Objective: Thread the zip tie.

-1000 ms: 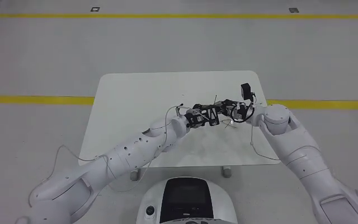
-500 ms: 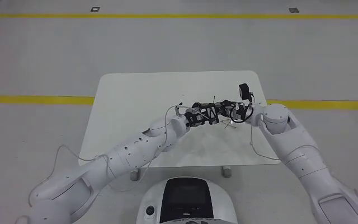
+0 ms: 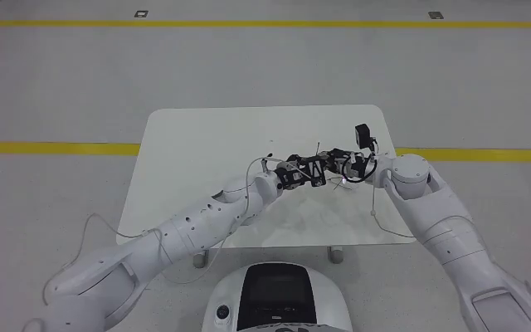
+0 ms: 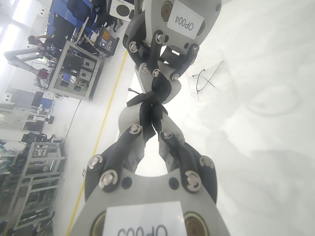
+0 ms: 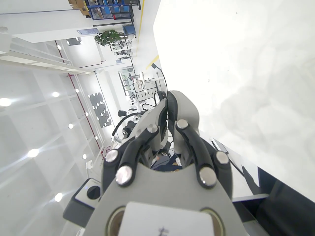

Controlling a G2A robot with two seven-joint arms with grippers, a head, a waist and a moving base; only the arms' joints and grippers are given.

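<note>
— How did the fingers stand?

— On the right gripper [image 5: 169,104] the fingers [image 5: 183,109] were pressed together on the zip tie [image 5: 165,79], and its head end curved up free of them. The left gripper [image 4: 153,114] had its fingers [image 4: 125,120] together too, tip to tip against the right ones. Whether they also pinched the tie, I couldn't tell.

— And where was the meeting point?

— In the air just beside the clear tray [image 4: 209,61], with both grippers lifted off the bench [image 3: 207,166].

— Anything in that tray?

— Three spare ties [image 4: 205,79] lay crossed inside it. The tray sat flat on the bench, near the edge on the right arm's side.
</note>
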